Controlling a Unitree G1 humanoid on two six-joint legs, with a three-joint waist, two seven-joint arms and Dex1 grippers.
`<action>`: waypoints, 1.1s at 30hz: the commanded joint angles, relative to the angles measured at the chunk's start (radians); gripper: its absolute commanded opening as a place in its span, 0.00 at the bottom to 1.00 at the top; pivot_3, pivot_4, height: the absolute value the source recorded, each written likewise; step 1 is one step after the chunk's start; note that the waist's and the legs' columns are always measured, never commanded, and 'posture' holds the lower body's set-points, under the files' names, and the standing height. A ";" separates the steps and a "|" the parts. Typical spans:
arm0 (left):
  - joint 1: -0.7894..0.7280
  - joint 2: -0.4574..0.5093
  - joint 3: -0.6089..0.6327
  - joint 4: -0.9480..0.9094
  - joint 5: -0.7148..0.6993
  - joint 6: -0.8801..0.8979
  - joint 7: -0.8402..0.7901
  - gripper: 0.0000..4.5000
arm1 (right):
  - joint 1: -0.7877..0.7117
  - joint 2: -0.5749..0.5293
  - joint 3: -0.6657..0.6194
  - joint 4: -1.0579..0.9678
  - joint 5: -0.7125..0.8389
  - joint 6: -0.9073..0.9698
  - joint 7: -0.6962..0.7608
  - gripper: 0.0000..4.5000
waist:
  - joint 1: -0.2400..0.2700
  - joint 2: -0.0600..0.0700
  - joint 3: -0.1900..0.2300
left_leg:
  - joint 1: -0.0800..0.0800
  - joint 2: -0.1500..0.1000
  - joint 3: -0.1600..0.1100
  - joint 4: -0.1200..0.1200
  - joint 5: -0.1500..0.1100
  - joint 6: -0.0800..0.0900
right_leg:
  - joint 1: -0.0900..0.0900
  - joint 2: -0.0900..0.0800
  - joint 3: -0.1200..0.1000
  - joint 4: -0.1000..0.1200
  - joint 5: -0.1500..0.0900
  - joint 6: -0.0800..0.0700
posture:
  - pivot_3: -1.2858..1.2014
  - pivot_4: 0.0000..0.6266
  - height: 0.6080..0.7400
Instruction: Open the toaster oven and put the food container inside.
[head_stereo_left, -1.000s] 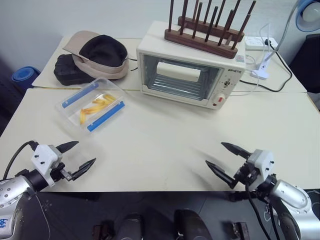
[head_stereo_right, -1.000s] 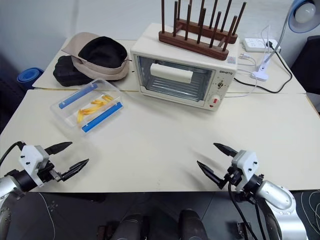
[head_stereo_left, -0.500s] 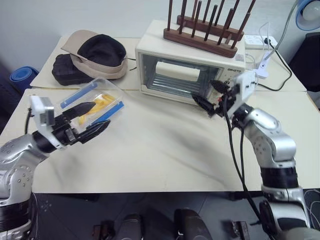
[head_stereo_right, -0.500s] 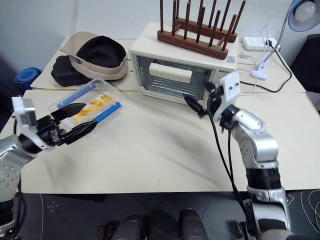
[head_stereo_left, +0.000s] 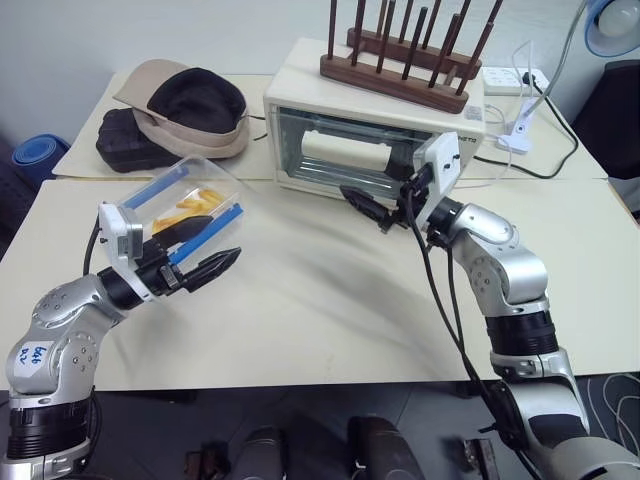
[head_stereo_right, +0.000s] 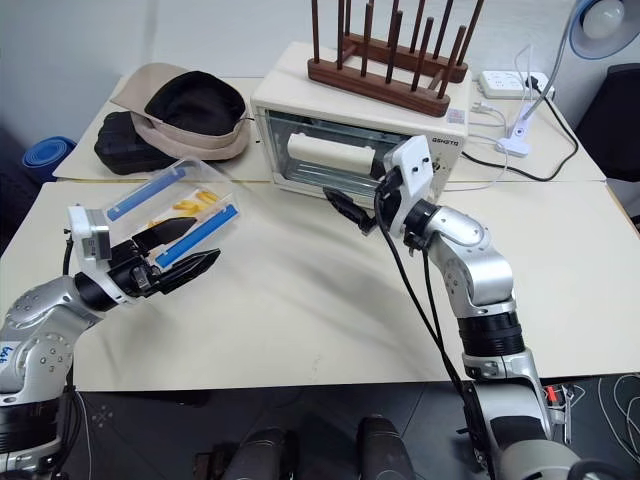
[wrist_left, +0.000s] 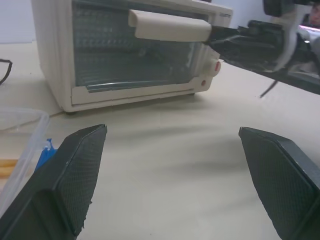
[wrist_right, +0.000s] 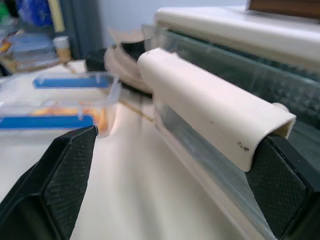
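Cream-white, the toaster oven (head_stereo_left: 375, 130) stands door-shut at the back of the surface (head_stereo_left: 330, 310), the right pincer (head_stereo_left: 372, 208) wide at its handle (head_stereo_left: 342, 152), the left pincer (head_stereo_left: 200, 250) wide beside the food container (head_stereo_left: 185, 200).

Left end effector (head_stereo_left: 202, 249) spread wide; right end effector (head_stereo_left: 372, 206) spread wide, arm extended

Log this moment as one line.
cream-white toaster oven: door shut | clear blue-clipped food container: on table | right pincer: open, at handle | left pincer: open
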 joint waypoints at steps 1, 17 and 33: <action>-0.111 0.002 0.031 0.071 -0.016 0.012 0.038 0.96 | 0.069 -0.027 0.043 -0.112 -0.019 -0.061 0.075 1.00 | 0.002 0.000 0.000 | 0.000 0.000 0.000 0.000 0.000 0.000 | 0.000 0.000 0.000 0.000 0.000 0.000 | 0.52 0.24 1.00; -0.801 -0.133 -0.232 0.916 0.371 -0.366 -0.101 0.00 | 0.182 -0.028 0.072 -0.148 -0.124 -0.157 0.058 1.00 | 0.000 0.000 0.000 | -0.001 -0.004 0.007 0.002 0.000 0.000 | -0.004 0.001 -0.017 0.000 0.000 0.001 | 0.52 0.24 1.00; -0.566 -0.170 -0.370 0.690 0.559 -0.525 -0.184 0.00 | 0.888 -0.134 -0.342 -0.391 0.003 -0.364 0.095 1.00 | 0.018 0.000 0.000 | -0.005 -0.001 0.010 0.010 0.000 0.000 | -0.006 -0.004 -0.030 0.003 0.000 0.001 | 0.52 0.24 1.00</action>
